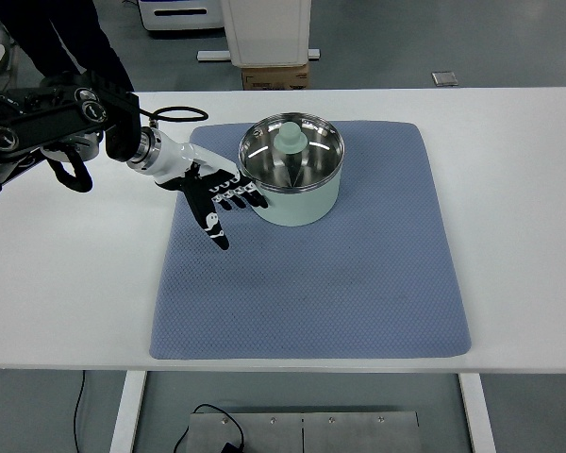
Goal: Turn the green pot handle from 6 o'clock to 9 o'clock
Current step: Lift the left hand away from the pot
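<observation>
A pale green pot [297, 203] with a shiny steel inside stands on the far half of the blue mat [311, 283]. A pale green round knob [291, 142] sits on top of its clear lid. No handle shows around the pot's rim; whatever lies at its lower left side is covered by my left hand [222, 203]. The left arm comes in from the left edge. Its black fingers [238, 196] are stretched out against the pot's wall, with the thumb pointing down over the mat. The fingers hold nothing that I can see.
The mat lies on a white table [66, 283]. A black cable [174, 115] loops behind the left wrist. Beyond the table's far edge stand a person's dark legs [66, 38], a cardboard box [274, 78] and white equipment [264, 28].
</observation>
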You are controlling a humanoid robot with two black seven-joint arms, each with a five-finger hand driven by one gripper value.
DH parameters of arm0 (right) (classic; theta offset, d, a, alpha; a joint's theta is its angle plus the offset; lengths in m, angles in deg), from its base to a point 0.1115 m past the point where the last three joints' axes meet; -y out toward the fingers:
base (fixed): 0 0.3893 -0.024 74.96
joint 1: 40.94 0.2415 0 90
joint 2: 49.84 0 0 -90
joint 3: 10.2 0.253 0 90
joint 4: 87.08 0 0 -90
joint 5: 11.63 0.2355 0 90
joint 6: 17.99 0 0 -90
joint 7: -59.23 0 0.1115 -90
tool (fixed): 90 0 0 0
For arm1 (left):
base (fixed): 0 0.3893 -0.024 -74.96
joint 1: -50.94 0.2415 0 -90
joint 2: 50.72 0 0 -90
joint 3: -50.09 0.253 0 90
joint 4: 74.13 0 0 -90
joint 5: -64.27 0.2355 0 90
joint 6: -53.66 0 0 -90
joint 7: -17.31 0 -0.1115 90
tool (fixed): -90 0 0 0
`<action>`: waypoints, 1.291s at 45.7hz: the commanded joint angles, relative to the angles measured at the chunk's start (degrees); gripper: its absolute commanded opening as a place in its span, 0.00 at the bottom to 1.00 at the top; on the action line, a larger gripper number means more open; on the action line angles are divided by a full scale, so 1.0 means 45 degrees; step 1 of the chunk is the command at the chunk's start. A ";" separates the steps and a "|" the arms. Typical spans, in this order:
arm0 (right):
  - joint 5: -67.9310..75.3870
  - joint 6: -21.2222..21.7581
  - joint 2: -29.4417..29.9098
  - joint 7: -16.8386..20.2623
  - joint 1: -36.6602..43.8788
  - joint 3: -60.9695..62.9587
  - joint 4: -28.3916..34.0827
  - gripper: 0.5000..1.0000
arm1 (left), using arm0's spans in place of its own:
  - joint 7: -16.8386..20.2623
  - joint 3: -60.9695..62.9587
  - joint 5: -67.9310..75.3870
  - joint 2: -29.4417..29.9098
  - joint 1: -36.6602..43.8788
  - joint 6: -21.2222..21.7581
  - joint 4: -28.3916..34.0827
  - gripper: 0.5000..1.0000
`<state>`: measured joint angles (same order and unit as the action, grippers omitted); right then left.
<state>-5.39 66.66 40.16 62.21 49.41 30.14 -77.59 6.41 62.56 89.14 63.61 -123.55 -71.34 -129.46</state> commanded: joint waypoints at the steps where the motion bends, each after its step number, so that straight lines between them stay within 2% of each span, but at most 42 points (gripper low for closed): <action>1: 0.0000 -0.0002 0.0000 0.0002 0.0000 0.0000 0.0000 1.00 | 0.0001 0.0001 0.0079 0.0061 0.0005 0.0000 0.0224 1.00; 30: 0.0000 -0.0002 0.0000 0.0002 0.0000 0.0000 0.0000 1.00 | 0.0001 -0.0019 0.0099 0.0412 -0.0151 0.0000 0.0772 1.00; 53: 0.0000 -0.0002 0.0000 0.0002 0.0000 0.0000 0.0000 1.00 | 0.0020 -0.0253 -0.0057 0.0647 -0.0776 0.0000 0.2021 1.00; 59: 0.0000 -0.0002 0.0000 0.0002 0.0000 0.0000 0.0000 1.00 | 0.0118 -0.0916 -0.0271 0.0627 -0.0874 0.0000 0.2958 1.00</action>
<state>-5.39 66.65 40.16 62.21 49.41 30.14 -77.59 6.74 59.91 88.57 66.53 -127.54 -71.34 -118.13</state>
